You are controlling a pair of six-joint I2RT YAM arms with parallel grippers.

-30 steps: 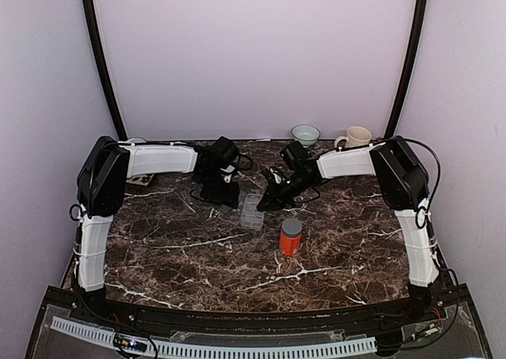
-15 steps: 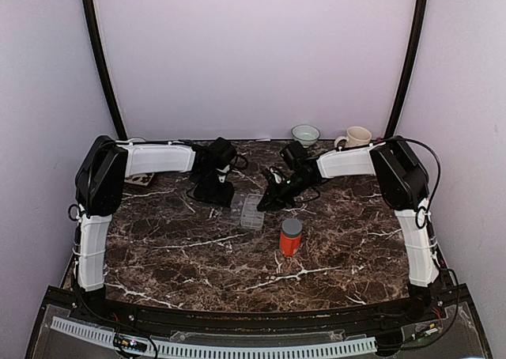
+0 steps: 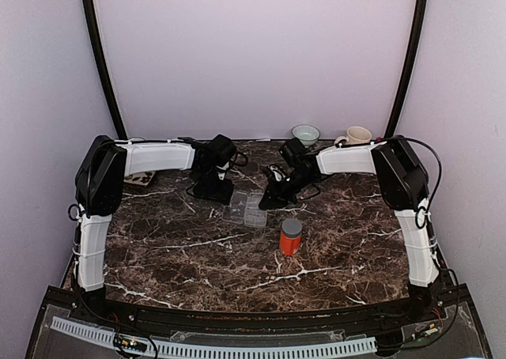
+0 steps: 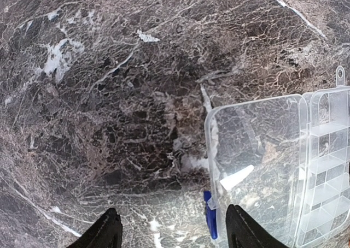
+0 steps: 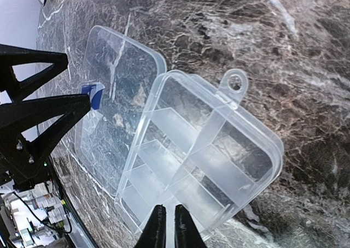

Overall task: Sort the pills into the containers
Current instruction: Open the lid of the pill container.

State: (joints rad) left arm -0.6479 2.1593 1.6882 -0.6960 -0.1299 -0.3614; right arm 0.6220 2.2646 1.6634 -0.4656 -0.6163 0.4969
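Observation:
The clear organiser box (image 3: 254, 213) lies mid-table with its lid (image 3: 236, 209) folded flat to the left. In the left wrist view the lid (image 4: 257, 160) with its blue latch (image 4: 210, 218) lies beside the compartments (image 4: 328, 171). My left gripper (image 4: 174, 234) is open above the marble, its right finger over the lid's edge, and it holds nothing. Seen from the right wrist, the compartments (image 5: 202, 160) are empty. My right gripper (image 5: 170, 229) is shut, with its tips at the box's near rim. No pills are in view.
An orange bottle (image 3: 291, 236) with a grey cap stands just in front of the box. A pale bowl (image 3: 305, 133) and a mug (image 3: 357, 136) sit at the back edge by the wall. The left arm's black fingers (image 5: 33, 111) show beyond the lid.
The left gripper has opened wider and drawn back a little from the box. The lid now lies flat to the left. The right arm has barely moved.

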